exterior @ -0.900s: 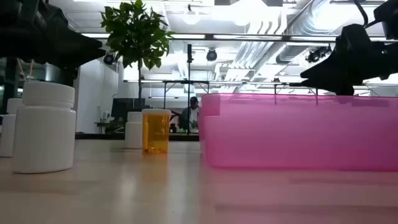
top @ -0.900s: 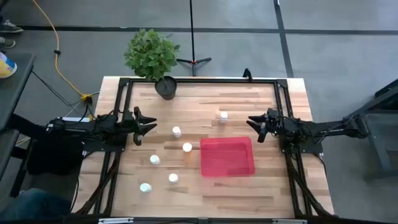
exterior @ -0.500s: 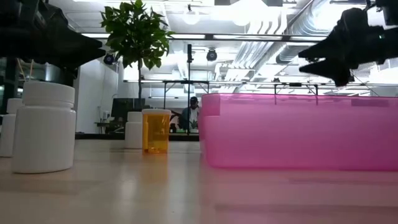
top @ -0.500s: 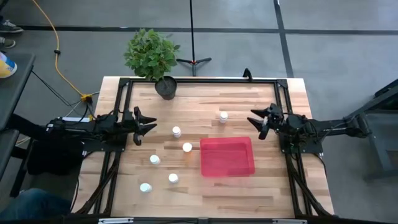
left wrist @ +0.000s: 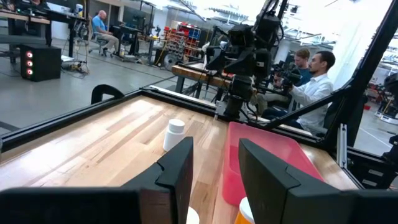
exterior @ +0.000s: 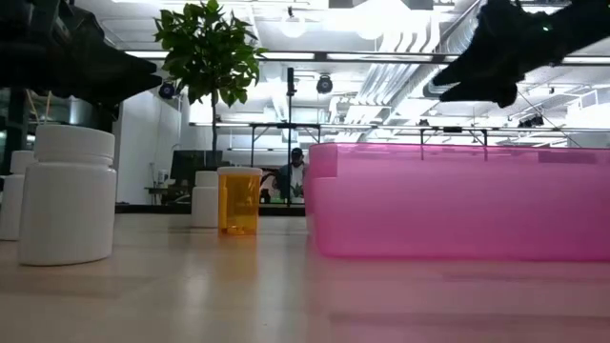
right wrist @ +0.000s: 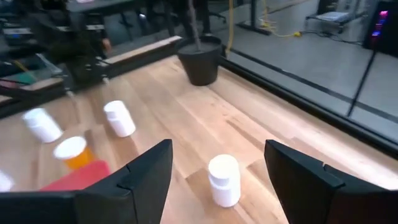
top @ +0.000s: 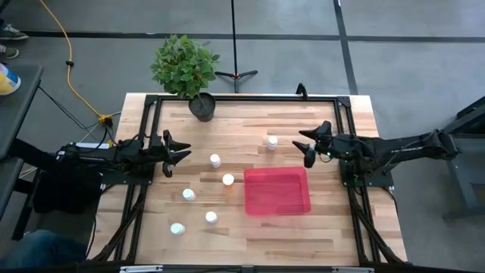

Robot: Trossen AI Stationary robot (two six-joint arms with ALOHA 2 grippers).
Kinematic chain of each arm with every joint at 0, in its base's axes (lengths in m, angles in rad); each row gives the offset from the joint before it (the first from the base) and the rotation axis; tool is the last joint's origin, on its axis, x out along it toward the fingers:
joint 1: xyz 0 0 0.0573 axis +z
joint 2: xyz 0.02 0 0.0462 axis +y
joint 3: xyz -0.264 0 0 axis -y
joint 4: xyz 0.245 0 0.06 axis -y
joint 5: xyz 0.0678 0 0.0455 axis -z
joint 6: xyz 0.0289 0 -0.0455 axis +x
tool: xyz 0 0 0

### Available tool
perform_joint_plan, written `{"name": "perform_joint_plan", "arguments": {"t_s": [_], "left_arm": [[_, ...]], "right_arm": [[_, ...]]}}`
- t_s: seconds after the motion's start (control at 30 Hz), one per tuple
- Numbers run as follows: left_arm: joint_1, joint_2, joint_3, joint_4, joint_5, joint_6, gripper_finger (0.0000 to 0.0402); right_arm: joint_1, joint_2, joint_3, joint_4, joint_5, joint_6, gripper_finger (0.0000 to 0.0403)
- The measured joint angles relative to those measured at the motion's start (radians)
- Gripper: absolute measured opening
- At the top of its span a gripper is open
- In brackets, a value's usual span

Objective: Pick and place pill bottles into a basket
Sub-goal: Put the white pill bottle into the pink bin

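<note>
Several small white pill bottles stand upright on the wooden table: one (top: 272, 142) at the far middle, the others (top: 215, 160) (top: 188, 195) (top: 211, 218) left of the red basket (top: 276, 190). One bottle (exterior: 238, 200) is orange. My right gripper (top: 307, 147) hovers open just right of the far bottle (right wrist: 224, 180), which stands ahead of its fingers. My left gripper (top: 180, 158) is open at the table's left, clear of every bottle.
A dark plant pot (top: 202, 106) with a green plant stands at the far left corner. A black frame (top: 242, 97) runs around the table's edges. Bare wood lies between the far bottle and the pot. People sit in the room beyond the table.
My right gripper has moved up and toward the table's left, nearer the far bottle, and its fingers have opened wider. The bottles and the basket have stayed where they were.
</note>
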Motion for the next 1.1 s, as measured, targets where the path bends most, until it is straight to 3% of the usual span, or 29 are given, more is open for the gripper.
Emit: {"name": "perform_joint_plan", "arguments": {"t_s": [0.23, 0.63, 0.93, 1.1], "left_arm": [[0.0, 0.0, 0.0, 0.0, 0.0, 0.0, 0.0163], [0.0, 0.0, 0.0, 0.0, 0.0, 0.0, 0.0163], [0.0, 0.0, 0.0, 0.0, 0.0, 0.0, 0.0163], [0.0, 0.0, 0.0, 0.0, 0.001, 0.0, 0.0163]], "right_arm": [[-0.107, 0.181, 0.096, -0.006, -0.036, 0.054, 0.0245], [-0.263, 0.492, 0.267, -0.006, -0.29, -0.061, 0.0245], [-0.328, 0.725, 0.422, -0.014, -0.318, 0.004, 0.0245], [-0.33, 0.826, 0.519, -0.1, -0.366, -0.06, 0.0245]]}}
